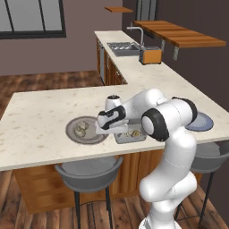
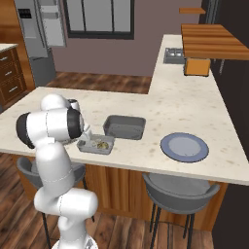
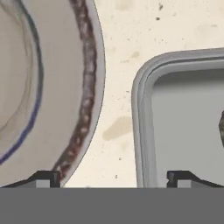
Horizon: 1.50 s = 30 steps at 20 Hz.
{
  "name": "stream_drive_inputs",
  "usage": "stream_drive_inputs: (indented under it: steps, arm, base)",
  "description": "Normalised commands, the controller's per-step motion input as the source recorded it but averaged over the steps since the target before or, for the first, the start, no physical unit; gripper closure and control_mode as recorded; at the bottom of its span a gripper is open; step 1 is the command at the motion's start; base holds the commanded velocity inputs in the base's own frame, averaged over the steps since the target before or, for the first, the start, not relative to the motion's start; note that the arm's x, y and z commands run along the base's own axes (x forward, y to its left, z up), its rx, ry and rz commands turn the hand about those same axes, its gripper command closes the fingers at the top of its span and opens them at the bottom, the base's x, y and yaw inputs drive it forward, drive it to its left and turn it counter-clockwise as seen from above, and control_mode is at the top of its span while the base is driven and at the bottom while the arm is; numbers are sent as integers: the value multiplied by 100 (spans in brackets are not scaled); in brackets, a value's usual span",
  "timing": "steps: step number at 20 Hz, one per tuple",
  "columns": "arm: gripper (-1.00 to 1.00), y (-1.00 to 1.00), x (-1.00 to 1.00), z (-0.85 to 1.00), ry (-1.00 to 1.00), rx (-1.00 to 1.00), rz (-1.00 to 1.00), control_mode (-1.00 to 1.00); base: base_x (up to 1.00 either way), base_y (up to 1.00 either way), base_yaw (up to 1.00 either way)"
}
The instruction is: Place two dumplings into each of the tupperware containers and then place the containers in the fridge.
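Gripper (image 3: 113, 177) low over the counter (image 1: 40, 125), jaws wide apart, nothing between them; one fingertip (image 3: 43, 178) sits over the rim of the round plate (image 3: 65, 87), the other over the edge of the near container (image 3: 144, 131). Bare speckled counter shows between the two tips.

Left base view: arm reaches forward and down, hand hanging between the plate (image 1: 71, 129) and the near container (image 1: 129, 138). Two dumplings (image 1: 81, 130) lie on the plate, close together. The near container holds pale lumps, dumplings by their look; count hard to tell, partly hidden by the arm.

Right base view: near container (image 2: 83, 146) at the counter's front edge, just beside the arm's elbow, pale lumps (image 2: 100, 144) inside. Second container (image 2: 113, 132), the larger one, sits just behind it and looks empty; the two are close, whether touching I cannot tell. Blue-grey plate (image 2: 168, 148) further right, well apart from both containers, nothing on it.

Fridge (image 2: 41, 34) stands at the far left behind the counter, a door open, well apart from the containers.

Toaster (image 1: 150, 56) and sink (image 1: 123, 47) on the far leg of the counter. Two stools (image 1: 87, 174) under the front edge
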Motion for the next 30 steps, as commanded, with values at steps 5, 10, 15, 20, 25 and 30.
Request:
stream_drive_inputs:
  steps: [5,10,15,20,25,30]
  arm:
    - [-100,8,11,-35,-1,0,0,-100]
    - [-100,0,0,-8,0,0,0,-100]
    - [100,0,0,-3,0,0,0,-100]
    - [100,0,0,-1,0,0,0,-100]
    - [100,-1,0,0,0,0,0,-100]
    - [100,-13,-1,28,0,0,0,-100]
  base:
    - [0,0,0]
    - [0,0,0]
    - [0,0,0]
    - [0,0,0]
    - [0,0,0]
    - [0,0,0]
